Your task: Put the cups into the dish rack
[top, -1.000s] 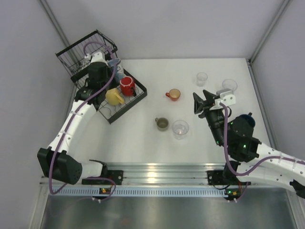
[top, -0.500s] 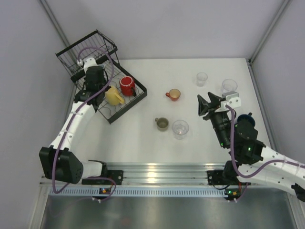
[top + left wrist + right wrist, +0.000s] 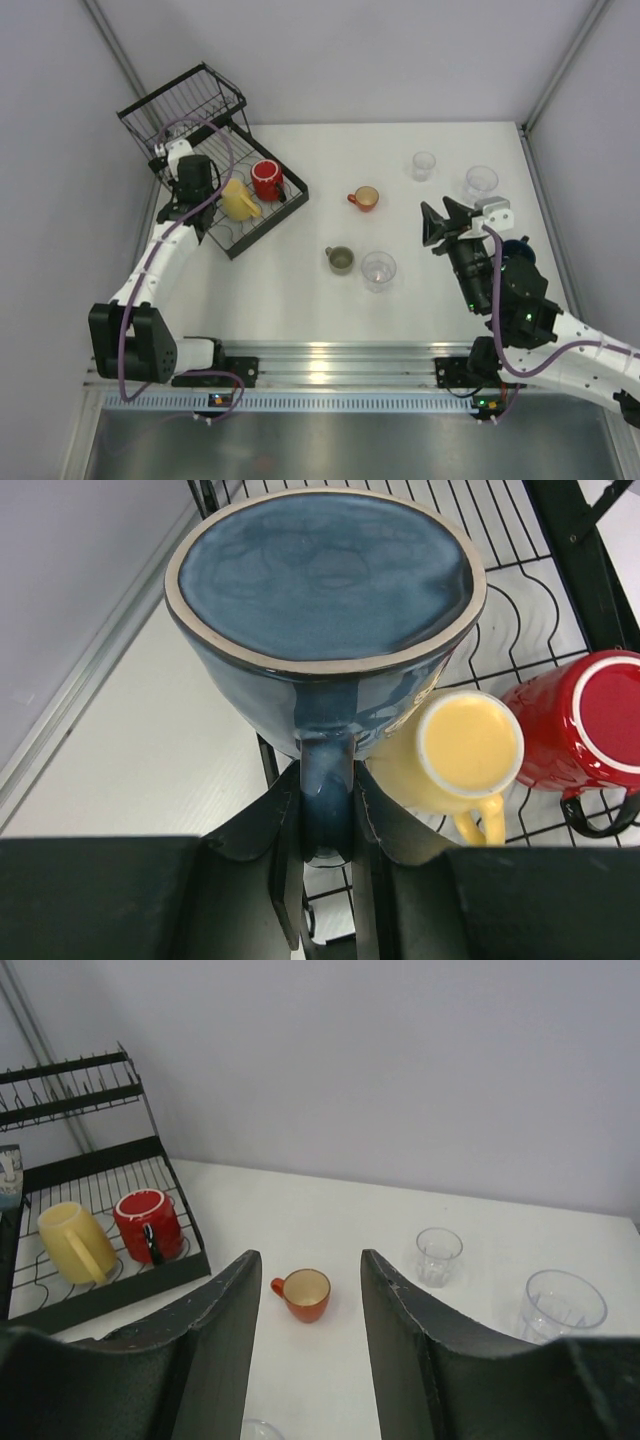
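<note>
top view: the left arm [image 3: 160,250] has drawn back toward 7 o'clock over the dish rack [image 3: 270,226]; the right claw [image 3: 428,226] has retreated toward 5 o'clock.

left wrist: the left claw [image 3: 328,810] pinches the inverted blue mug [image 3: 320,580] by its handle above the tray, not yet set down.

right wrist: half open, empty; the orange-red cup [image 3: 305,1293] waits on the table [image 3: 330,1230].

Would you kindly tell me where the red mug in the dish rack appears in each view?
Top external: the red mug is upper left, in the low tray of the dish rack.
Left wrist: the red mug is at the right edge.
Right wrist: the red mug is at the left, mid-height.
Shared landmark: the yellow mug beside it in every view.
</note>
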`<state>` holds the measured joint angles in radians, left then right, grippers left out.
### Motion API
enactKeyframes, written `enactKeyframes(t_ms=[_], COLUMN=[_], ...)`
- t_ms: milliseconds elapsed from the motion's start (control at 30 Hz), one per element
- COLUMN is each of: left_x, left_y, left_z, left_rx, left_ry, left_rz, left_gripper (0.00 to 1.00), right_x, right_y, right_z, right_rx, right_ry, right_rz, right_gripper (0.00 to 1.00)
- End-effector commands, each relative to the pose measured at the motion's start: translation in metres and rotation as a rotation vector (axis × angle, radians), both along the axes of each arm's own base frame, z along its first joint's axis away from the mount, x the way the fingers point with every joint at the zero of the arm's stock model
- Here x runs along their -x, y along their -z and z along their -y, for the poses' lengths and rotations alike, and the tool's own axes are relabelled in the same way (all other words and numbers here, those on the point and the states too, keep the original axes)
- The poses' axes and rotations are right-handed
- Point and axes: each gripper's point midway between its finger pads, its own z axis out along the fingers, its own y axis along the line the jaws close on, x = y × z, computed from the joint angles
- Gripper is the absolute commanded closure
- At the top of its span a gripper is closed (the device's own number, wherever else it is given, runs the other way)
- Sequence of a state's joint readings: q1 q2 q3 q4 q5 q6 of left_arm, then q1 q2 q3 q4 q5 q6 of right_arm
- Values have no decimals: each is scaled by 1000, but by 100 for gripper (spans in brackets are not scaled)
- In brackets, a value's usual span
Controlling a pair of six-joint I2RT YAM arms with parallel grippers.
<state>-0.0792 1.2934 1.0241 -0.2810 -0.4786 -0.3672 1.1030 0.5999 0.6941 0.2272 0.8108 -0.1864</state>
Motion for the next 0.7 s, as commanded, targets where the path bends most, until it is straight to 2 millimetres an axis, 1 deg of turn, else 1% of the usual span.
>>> enactKeyframes(t_ms=[0, 167, 200, 267, 400, 467, 567, 667], left_x=[-21, -26, -30, -31, -36, -39, -45, -50], left_y=[-50, -35, -38, -30, -26, -28, -24, -16], left_z=[-14, -19, -19, -23, -32, -34, -34, -33], left_rx=[-32, -54, -59, -79, -100, -102, -100, -98], left_ry=[-49, -67, -65, -83, -120, -126, -123, -114], left_rz=[218, 200, 222, 205, 199, 214, 218, 213], left_gripper=[100, 100, 100, 100, 100, 100, 100, 100], right_x=[3, 6, 7, 8, 8, 9, 10, 11], right_y=[-9, -9, -9, -11, -11, -11, -12, -13], right_z=[11, 17, 18, 20, 21, 21, 21, 22], right_rx=[-57, -71, -75, -83, -75, -72, -79, -82], right_ry=[9, 8, 8, 8, 8, 5, -5, -7], right_rz=[17, 19, 22, 27, 32, 32, 37, 42], right_gripper=[55, 55, 55, 55, 55, 55, 55, 54])
